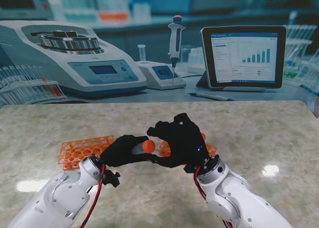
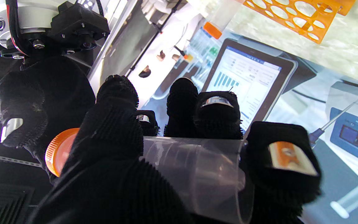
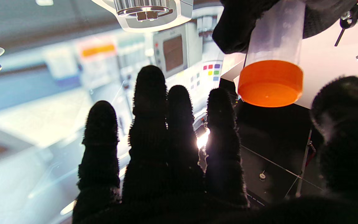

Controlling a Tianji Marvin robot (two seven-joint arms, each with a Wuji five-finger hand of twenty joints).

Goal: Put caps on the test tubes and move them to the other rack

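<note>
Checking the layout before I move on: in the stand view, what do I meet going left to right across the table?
Orange rack → left hand → tube's orange cap → right hand → the other orange rack's edge, mostly hidden behind that hand.

A pale marbled tabletop (image 1: 259,133) fills the near half of the stand view, glossy, with bright light patches at about 4 and 8 o'clock. Behind it, from 9 through 12 to 3 o'clock, stands a printed laboratory backdrop (image 1: 149,9): a grey centrifuge (image 1: 70,58) at 10 o'clock, a pipette (image 1: 175,44) on a small base at 12, a tablet (image 1: 244,56) showing a bar chart at 2, and blurred shelves along the top.
</note>
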